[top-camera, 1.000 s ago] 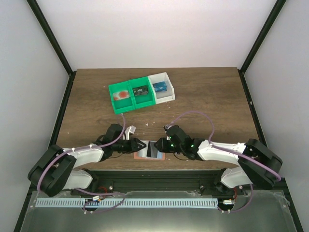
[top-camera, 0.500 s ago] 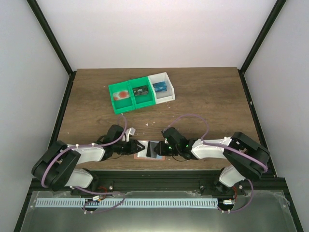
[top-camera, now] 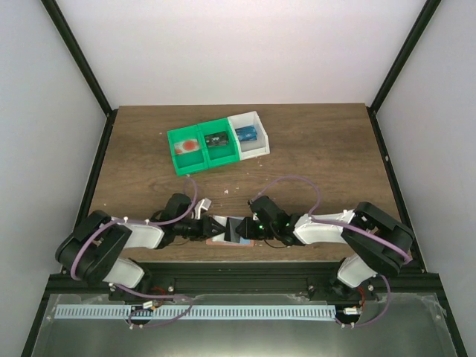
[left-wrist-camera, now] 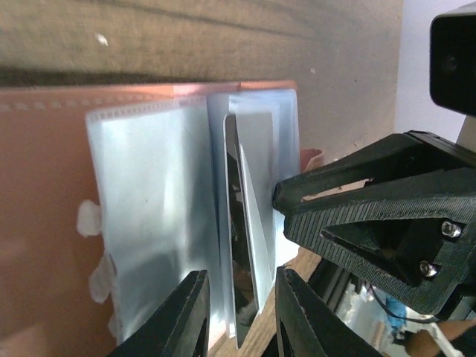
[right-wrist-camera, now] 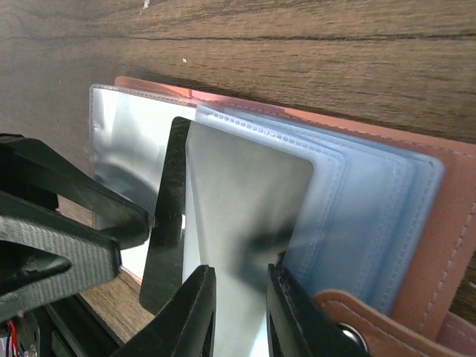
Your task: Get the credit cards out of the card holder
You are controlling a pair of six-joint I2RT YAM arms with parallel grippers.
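Across the far part of the table (top-camera: 320, 149), two green bins (top-camera: 195, 165) and a white bin (top-camera: 253, 152) are sitting in a row. A red-and-white item, a dark item and a blue item are lying in them. Any print on these is too small for me to read.

At the near edge, my left gripper (left-wrist-camera: 242, 286) is reaching in from the left. Its fingers are straddling the lower edge of the dark card (right-wrist-camera: 167, 223), which is standing on its edge among the clear pockets. I cannot tell whether the fingers are actually pinching it or only bracketing it. The card holder (left-wrist-camera: 44, 186) is lying open on the wood between my two grippers, salmon cover down and pale blue leaves fanned up. From the right, my right gripper (right-wrist-camera: 242, 279) is held part open over a glossy grey sleeve (right-wrist-camera: 245, 208) just beside the dark card, its fingers set close on either side.

Compared with a second ago, my left gripper is still sitting up against the holder, with its jaws narrower. My right forearm is drawn in closer. A dark raised leaf is still showing beside the holder's pale face in the overhead view.
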